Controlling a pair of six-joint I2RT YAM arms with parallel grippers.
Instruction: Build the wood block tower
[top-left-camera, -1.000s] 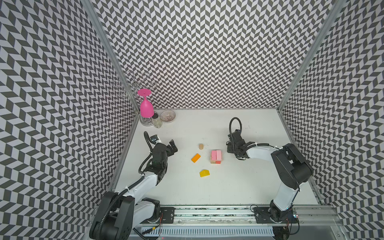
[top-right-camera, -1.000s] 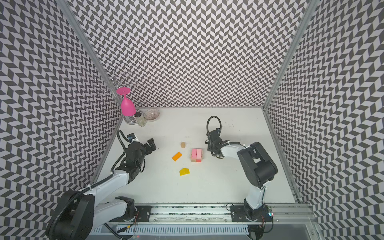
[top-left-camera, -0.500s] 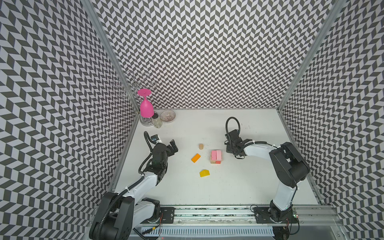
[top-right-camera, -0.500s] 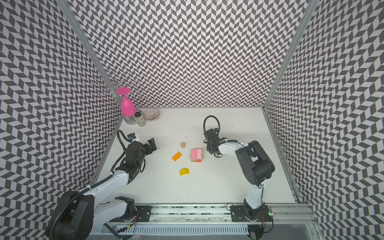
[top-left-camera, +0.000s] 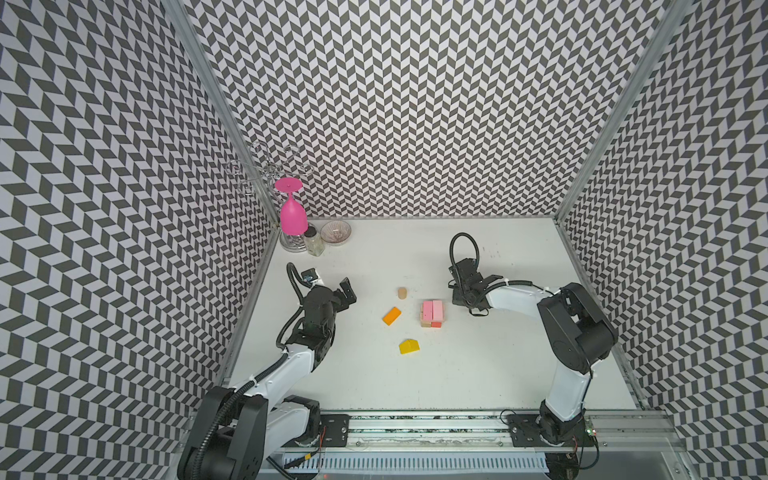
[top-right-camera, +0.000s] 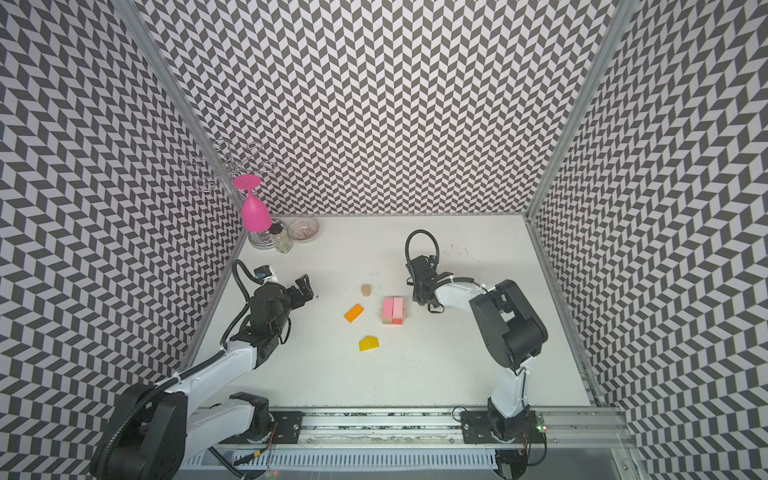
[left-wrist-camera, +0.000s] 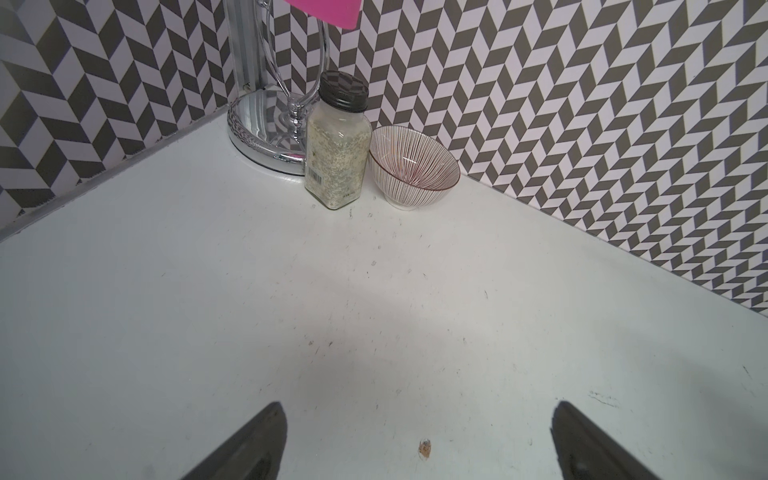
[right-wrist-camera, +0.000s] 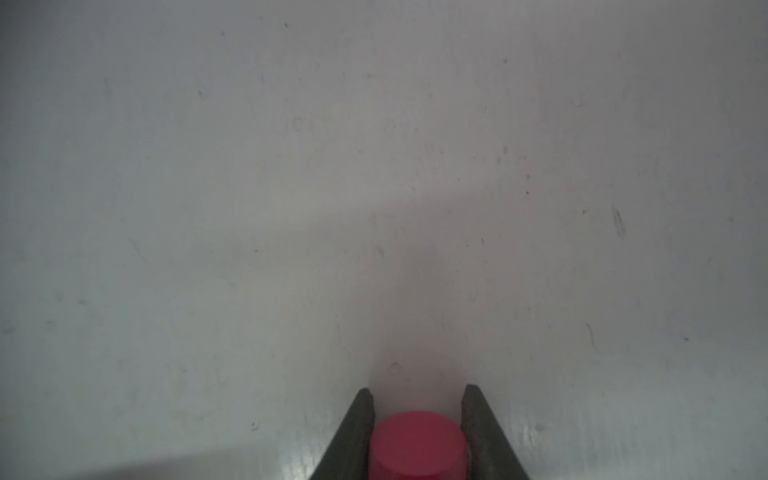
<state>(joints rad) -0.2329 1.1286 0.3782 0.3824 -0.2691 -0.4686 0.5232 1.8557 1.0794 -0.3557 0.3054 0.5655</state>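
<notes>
The tower (top-left-camera: 432, 312) is a low stack in both top views, two pink blocks lying on tan and red ones (top-right-camera: 392, 309). Loose wood blocks lie left of it: an orange block (top-left-camera: 391, 316), a yellow house-shaped block (top-left-camera: 409, 346) and a tan cylinder (top-left-camera: 402, 293). My right gripper (top-left-camera: 461, 297) points down at the table just right of the tower. In the right wrist view this gripper (right-wrist-camera: 417, 390) is shut on a red cylinder (right-wrist-camera: 417, 444), both fingers against its sides. My left gripper (top-left-camera: 347, 293) is open and empty, far left of the blocks (left-wrist-camera: 417, 415).
In the back left corner stand a chrome rack (top-left-camera: 291, 243) with a pink goblet (top-left-camera: 293, 216) hanging from it, a spice jar (left-wrist-camera: 337, 141) and a striped bowl (left-wrist-camera: 413, 168). Patterned walls close in three sides. A rail (top-left-camera: 415, 424) runs along the front edge.
The right arm has shifted slightly toward the left near the tower. The left arm has not moved, and the blocks on the table lie where they were.
</notes>
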